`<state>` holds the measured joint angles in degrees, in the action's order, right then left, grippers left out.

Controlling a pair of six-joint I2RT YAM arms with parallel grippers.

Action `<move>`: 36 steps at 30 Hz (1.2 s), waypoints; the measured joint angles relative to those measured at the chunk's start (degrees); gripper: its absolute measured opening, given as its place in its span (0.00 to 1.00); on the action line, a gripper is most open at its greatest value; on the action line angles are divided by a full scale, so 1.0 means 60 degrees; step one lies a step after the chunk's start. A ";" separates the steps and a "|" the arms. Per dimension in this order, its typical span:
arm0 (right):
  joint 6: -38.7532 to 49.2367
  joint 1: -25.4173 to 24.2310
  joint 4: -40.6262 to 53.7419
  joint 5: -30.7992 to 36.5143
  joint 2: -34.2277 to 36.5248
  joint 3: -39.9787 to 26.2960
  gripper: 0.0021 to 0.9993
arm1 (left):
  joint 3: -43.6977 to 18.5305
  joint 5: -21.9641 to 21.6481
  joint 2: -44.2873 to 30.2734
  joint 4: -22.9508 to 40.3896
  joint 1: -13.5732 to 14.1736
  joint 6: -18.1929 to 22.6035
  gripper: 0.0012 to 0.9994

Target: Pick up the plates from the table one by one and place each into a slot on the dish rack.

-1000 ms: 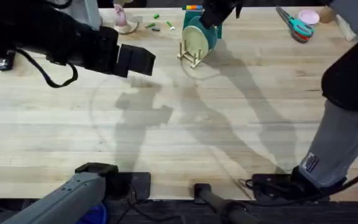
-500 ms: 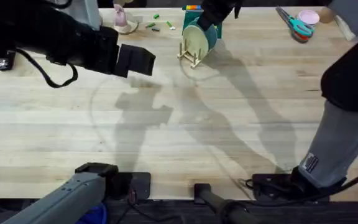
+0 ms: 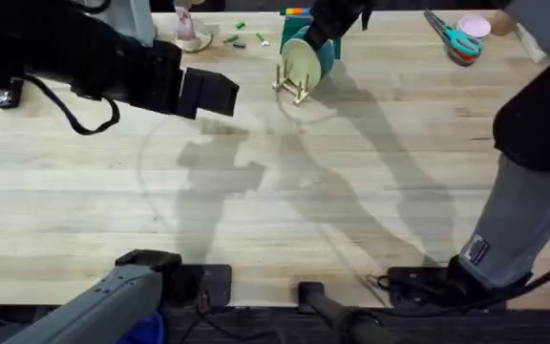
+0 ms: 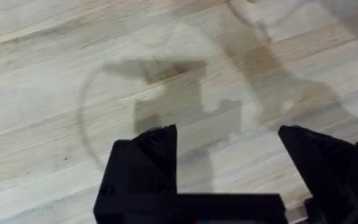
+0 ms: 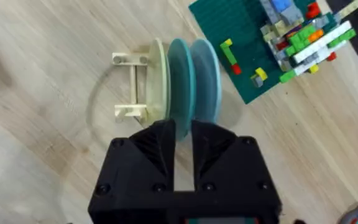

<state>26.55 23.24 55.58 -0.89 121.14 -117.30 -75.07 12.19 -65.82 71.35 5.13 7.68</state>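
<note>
The dish rack (image 5: 131,87) stands at the far middle of the table (image 3: 285,191) with three plates on edge in its slots: a pale cream plate (image 5: 158,74), a turquoise plate (image 5: 181,74) and a light blue plate (image 5: 207,74). In the overhead view the cream plate (image 3: 301,60) faces forward on the rack (image 3: 292,88), with the turquoise one (image 3: 326,55) behind it. My right gripper (image 5: 183,140) hangs right over the rack, its black fingers close together around the turquoise plate's rim. My left gripper (image 4: 229,162) is open over bare wood at the far left (image 3: 216,96).
A green brick baseplate (image 5: 241,37) with a colourful brick pile lies just behind the rack. Scissors (image 3: 454,40) and a pink lid (image 3: 474,25) sit at the far right. A pink object (image 3: 187,29) and small green bits (image 3: 242,38) lie at the far left.
</note>
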 joint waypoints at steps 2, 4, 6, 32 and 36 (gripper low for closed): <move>0.0000 0.0011 0.0376 0.0000 -0.0075 -0.0084 0.20 | 0.0000 0.0000 0.0000 0.0000 0.0000 0.0000 1.00; -0.0002 0.0024 0.0558 0.0000 -0.0231 -0.0106 0.23 | 0.0000 0.0000 0.0000 0.0000 0.0000 0.0000 1.00; 0.0000 0.0036 0.0746 0.0000 -0.0462 -0.0110 0.25 | 0.0000 0.0000 0.0000 0.0000 0.0000 0.0000 1.00; -0.0378 -0.0339 0.2771 -0.0926 -0.2625 -0.0237 0.99 | 0.0000 -0.0161 0.0000 0.0243 0.0000 0.0000 1.00; -0.0393 -0.0342 0.2706 -0.0929 -0.2706 -0.0094 0.99 | 0.0000 -0.0215 0.0000 0.0291 0.0000 0.0000 1.00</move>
<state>24.18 21.19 71.81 -6.46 104.91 -117.86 -75.07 10.90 -65.82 73.10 5.13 7.68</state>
